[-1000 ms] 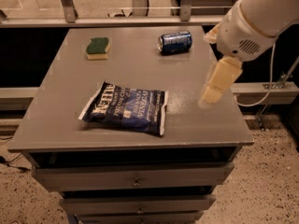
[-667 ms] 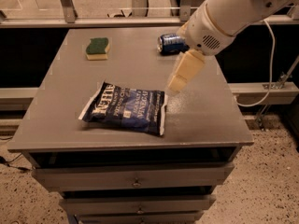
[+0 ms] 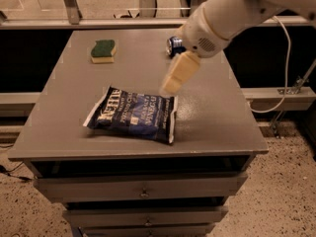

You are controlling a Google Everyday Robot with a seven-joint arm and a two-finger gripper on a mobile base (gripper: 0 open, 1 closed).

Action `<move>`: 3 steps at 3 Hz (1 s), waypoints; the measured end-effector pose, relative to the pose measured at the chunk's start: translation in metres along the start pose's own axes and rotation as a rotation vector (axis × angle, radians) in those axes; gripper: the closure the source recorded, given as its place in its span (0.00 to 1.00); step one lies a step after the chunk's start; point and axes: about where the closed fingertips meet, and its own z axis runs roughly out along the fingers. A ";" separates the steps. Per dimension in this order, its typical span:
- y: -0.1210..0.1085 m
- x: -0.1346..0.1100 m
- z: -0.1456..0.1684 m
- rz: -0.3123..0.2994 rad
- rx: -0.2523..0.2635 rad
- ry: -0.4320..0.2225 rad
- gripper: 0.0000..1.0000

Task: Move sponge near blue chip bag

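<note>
Plainly, on the grey tabletop (image 3: 217, 117) the blue chip bag (image 3: 133, 115) lies central, our pincer (image 3: 169, 87) hangs at its one o'clock, wide or narrow we cannot tell, so we should swing toward eleven o'clock and descend squarely over the sponge (image 3: 102, 51).

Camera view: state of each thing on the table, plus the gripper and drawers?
sponge: green side up, far left corner, not held
blue chip bag: lying flat, front centre
can: on its side, partly behind the arm
gripper: over the bag's far right corner, away from the sponge
drawers: shut
</note>
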 end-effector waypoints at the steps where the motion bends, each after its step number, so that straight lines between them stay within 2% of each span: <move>1: -0.026 -0.039 0.044 0.021 0.004 -0.105 0.00; 2: -0.053 -0.070 0.089 0.049 0.019 -0.172 0.00; 3: -0.079 -0.095 0.137 0.077 0.056 -0.199 0.00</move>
